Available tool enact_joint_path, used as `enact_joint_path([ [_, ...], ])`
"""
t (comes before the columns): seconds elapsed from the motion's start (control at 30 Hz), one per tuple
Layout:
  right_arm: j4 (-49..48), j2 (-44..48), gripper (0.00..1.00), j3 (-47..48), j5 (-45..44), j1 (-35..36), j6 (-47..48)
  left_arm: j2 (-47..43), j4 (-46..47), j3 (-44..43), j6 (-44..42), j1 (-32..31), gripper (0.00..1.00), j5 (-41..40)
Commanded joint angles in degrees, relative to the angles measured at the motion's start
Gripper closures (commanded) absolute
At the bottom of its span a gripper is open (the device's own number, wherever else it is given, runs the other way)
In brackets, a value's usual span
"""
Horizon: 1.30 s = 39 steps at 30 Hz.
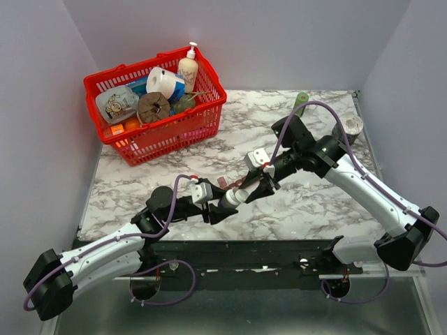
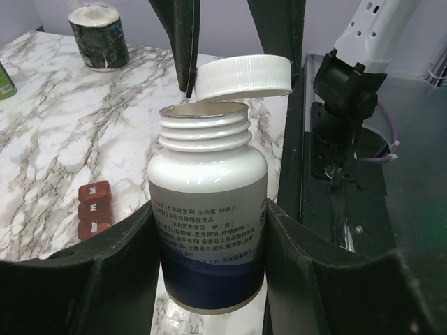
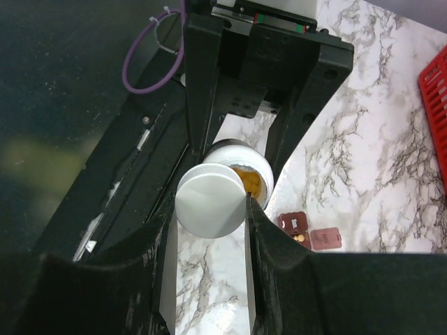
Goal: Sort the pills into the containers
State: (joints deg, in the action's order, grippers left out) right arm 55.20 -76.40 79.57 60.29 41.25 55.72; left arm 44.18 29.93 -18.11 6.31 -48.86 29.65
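Observation:
My left gripper (image 1: 222, 207) is shut on a white pill bottle (image 2: 207, 209) and holds it upright well above the marble table; its fingers (image 2: 105, 265) clamp the labelled body. The bottle's mouth is open and yellow pills (image 3: 250, 183) show inside. My right gripper (image 1: 255, 190) is shut on the bottle's white ribbed cap (image 3: 209, 200), which is lifted off and tilted beside the neck; the cap also shows in the left wrist view (image 2: 243, 77). The dark red-brown compartment strip (image 3: 300, 227) lies on the table beside the bottle, one lid (image 3: 325, 239) open, with pills in one compartment. Its closed compartments show in the left wrist view (image 2: 93, 209).
A red mesh basket (image 1: 209, 118) full of household items stands at the back left. A slim green bottle (image 1: 302, 100) and a dark jar with a pale top (image 1: 353, 127) stand at the back right. The arms' black base rail (image 1: 244, 251) runs along the near edge.

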Motion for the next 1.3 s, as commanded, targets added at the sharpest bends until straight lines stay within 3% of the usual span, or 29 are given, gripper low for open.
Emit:
enact_joint_path([
  [0.0,0.3,-1.6,0.79,1.7,1.5,1.1,-1.2,0.7,4.2,-1.8,1.0,0.1,1.00,2.4],
  [0.53,0.2,-3.1,0.79,2.2,-6.9,1.5,-0.7,-0.2,3.4,-1.8,1.4,0.1,1.00,3.4],
  [0.97,3.7,-5.9,0.78,0.6,-5.0,4.3,1.8,1.6,3.7,-4.1,0.8,0.1,1.00,4.1],
  [1.1,9.7,-7.9,0.78,3.1,-4.3,4.4,6.0,1.6,-0.1,-6.1,-1.7,0.1,1.00,6.7],
  [1.27,8.8,-6.7,0.78,2.1,-6.9,4.4,8.1,0.5,-1.3,-7.6,-2.5,0.1,1.00,9.8],
])
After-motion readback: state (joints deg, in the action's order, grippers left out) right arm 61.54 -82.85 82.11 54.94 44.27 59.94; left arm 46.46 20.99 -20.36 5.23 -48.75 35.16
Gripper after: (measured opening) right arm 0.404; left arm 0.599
